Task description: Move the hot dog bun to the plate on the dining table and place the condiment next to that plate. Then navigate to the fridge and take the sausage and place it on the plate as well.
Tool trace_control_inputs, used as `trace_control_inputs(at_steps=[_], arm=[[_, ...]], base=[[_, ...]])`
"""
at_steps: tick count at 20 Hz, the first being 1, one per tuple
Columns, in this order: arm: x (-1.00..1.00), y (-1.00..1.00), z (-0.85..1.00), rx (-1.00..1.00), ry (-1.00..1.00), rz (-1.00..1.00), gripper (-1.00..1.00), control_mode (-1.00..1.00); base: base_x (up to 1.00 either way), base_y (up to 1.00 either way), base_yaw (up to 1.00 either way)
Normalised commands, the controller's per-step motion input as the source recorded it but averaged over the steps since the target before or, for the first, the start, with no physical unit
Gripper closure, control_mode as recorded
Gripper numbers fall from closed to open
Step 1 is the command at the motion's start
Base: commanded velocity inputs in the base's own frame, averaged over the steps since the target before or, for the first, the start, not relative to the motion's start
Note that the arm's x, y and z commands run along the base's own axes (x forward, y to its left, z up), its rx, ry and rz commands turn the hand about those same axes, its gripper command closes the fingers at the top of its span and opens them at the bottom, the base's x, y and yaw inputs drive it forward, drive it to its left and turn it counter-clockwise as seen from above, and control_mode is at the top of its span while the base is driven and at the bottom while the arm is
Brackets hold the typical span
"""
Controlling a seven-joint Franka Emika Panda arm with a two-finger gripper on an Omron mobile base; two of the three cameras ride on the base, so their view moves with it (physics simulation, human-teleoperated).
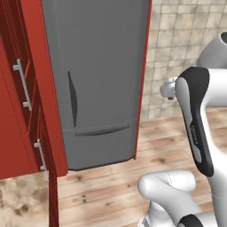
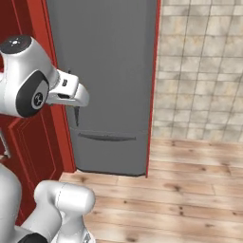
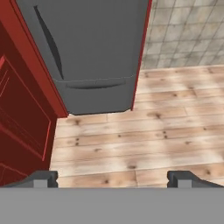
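- Hand view: the fridge stands ahead in the upper half of the frame, a tall plain grey unit with both doors shut.
- The upper door carries a dark, narrow, slightly curved vertical handle recess near its left edge. The lower drawer front carries a shallow horizontal recess just below the seam.
- A thin red panel runs down the right edge of the fridge. Red cabinets adjoin its left side.
- The gripper points down toward the wooden floor, which lies in front of the fridge. Its two dark fingertips sit far apart at the bottom of the frame, so the jaws stand wide open with nothing between them.
- Left base view: the fridge fills the upper centre, tilted in the frame, with its base resting on the plank floor. The red cabinets to its left have pale metal bar handles.
- A beige tiled wall lies to the right of the fridge. The white arm with dark joints rises at the right side of this view.
- Right base view: the fridge is seen front-on, partly covered at its left by the arm, which crosses the red cabinet at left. The tiled wall meets the floor at right.
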Motion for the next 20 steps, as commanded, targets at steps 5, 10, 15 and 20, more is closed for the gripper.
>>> trace_control_inputs(at_steps=[5,10,15,20], arm=[[0.00,0.00,0.00,0.00,0.00,0.00,-1.00,1.00],[0.00,0.00,0.00,0.00,0.00,0.00,-1.00,1.00],[0.00,0.00,0.00,0.00,0.00,0.00,-1.00,1.00],[0.00,0.00,0.00,0.00,0.00,0.00,-1.00,1.00]], base=[[0.59,0.53,-0.03],[0.30,0.45,0.00],[0.27,0.50,0.05],[0.60,0.45,0.06]])
